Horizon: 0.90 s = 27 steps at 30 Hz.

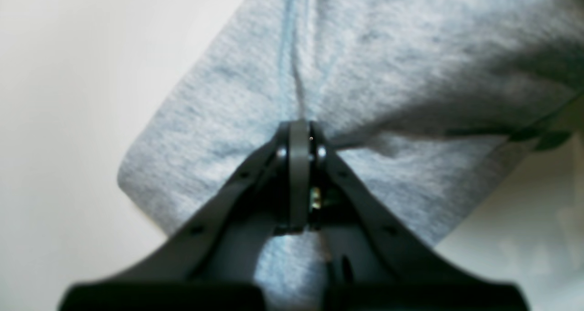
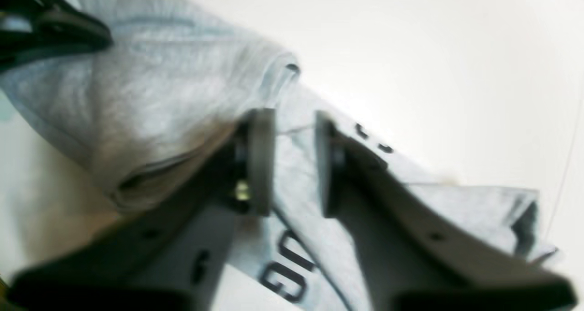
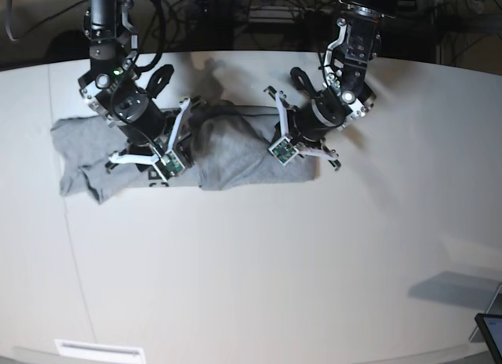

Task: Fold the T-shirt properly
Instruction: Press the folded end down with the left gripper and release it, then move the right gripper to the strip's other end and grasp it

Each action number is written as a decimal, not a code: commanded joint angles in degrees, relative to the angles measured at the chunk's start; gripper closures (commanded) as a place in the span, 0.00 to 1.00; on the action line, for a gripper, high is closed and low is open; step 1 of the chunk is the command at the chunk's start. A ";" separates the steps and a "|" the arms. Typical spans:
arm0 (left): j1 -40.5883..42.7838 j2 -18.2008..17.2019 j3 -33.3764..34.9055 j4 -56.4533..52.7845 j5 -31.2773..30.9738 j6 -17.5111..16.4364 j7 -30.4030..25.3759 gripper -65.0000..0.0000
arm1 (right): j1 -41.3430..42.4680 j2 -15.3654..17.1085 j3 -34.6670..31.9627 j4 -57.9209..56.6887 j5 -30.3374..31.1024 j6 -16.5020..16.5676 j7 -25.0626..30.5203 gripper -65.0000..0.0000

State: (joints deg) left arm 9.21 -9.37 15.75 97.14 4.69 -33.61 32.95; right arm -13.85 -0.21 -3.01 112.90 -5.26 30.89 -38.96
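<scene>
Bare white table [image 3: 259, 262] lies in front of you, wide enough for either arm to pass. T-shirt [image 3: 227, 148] bunches between the two arms, blocking the straight path across. Left gripper [image 1: 299, 131] is pinched onto cloth; right gripper [image 2: 295, 163] stands apart over it. Small dark device [image 3: 491, 330] occupies the near corner.

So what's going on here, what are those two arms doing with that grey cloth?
The two arms are folding a grey T-shirt on a white table. The left gripper is shut, pinching a fold of the fabric. The right gripper is open, its jaws above the cloth near the black lettering. The shirt lies bunched and only partly folded.
</scene>
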 commanded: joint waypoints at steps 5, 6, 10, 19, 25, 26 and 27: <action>1.73 -2.90 -3.40 0.13 2.65 0.07 3.49 1.00 | 1.67 -1.33 9.47 0.64 2.93 -0.08 0.94 0.57; 2.08 -2.90 -4.71 0.31 2.65 0.07 3.49 1.00 | 1.76 -1.33 11.84 0.64 5.21 0.01 0.59 0.55; 2.17 -4.30 -6.82 0.31 2.65 -0.11 3.49 1.00 | 4.92 -0.10 22.65 0.55 18.31 0.01 -7.85 0.47; 2.17 -5.62 -7.18 3.74 2.65 -0.11 3.49 1.00 | 7.30 1.31 40.94 -2.44 49.34 0.01 -26.05 0.31; 2.52 -5.45 -7.18 8.92 2.65 -0.11 3.84 1.00 | 8.18 1.31 48.24 -13.08 64.55 -0.52 -31.50 0.31; 2.52 -5.54 -7.26 9.36 2.65 -0.11 3.84 1.00 | 8.18 1.39 48.85 -14.57 64.90 -0.52 -31.59 0.31; 2.52 -5.62 -7.26 9.63 2.65 -0.11 3.84 1.00 | 8.18 1.39 49.29 -15.45 64.90 -0.52 -31.50 0.31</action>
State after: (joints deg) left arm 12.08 -14.50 8.75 105.67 7.51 -34.28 37.69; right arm -6.22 0.51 46.09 96.44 57.80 30.00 -71.66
